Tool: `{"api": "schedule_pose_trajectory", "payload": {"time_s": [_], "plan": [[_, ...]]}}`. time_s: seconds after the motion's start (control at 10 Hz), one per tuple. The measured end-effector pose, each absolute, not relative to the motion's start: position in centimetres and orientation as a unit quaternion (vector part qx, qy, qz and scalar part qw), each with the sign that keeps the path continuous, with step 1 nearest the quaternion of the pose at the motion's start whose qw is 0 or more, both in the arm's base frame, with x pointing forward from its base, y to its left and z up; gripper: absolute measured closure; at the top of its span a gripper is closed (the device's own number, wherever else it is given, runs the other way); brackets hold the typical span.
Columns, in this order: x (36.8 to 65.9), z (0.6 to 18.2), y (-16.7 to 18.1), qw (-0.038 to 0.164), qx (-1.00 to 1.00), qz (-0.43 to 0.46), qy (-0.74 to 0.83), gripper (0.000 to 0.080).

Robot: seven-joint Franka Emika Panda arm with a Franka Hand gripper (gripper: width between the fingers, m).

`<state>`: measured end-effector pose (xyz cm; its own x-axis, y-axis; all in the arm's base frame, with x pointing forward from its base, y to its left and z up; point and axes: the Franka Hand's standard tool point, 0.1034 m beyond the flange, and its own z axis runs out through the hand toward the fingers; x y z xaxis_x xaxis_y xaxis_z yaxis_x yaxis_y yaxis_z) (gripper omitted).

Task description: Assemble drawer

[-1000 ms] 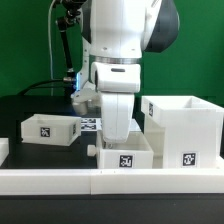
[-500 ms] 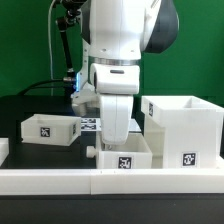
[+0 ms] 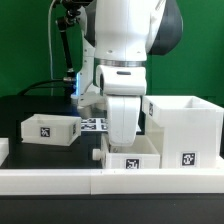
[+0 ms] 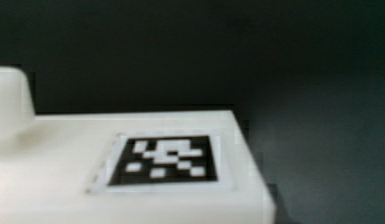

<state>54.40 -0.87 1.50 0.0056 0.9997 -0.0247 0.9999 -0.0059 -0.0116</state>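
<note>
Green backdrop [image 3: 30, 40], black tabletop [image 3: 25, 108]. In the exterior view, your claw [image 3: 126, 138] hangs at the lower-centre tray [image 3: 130, 160], just beside the shell [image 3: 185, 130] at the exterior view's right. It is gripping. The wrist view shows a tag [image 4: 168, 160] on white plastic, close up. This looks like the tray pickup; next you'd line the tray up with the shell.

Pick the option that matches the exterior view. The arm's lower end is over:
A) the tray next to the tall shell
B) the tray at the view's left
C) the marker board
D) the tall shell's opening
A: the arm reaches down over the small tray right beside the tall shell, while the other tray stands apart at the exterior view's left.
</note>
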Motion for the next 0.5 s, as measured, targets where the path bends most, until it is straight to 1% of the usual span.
{"api": "schedule_pose_trajectory", "payload": {"time_s": [0.3, 0.5], "plan": [[54.16, 1.30, -0.74, 0.002, 0.708, -0.016, 0.706, 0.0758], [54.20, 1.31, -0.35, 0.006, 0.697, -0.018, 0.716, 0.0758]]}}
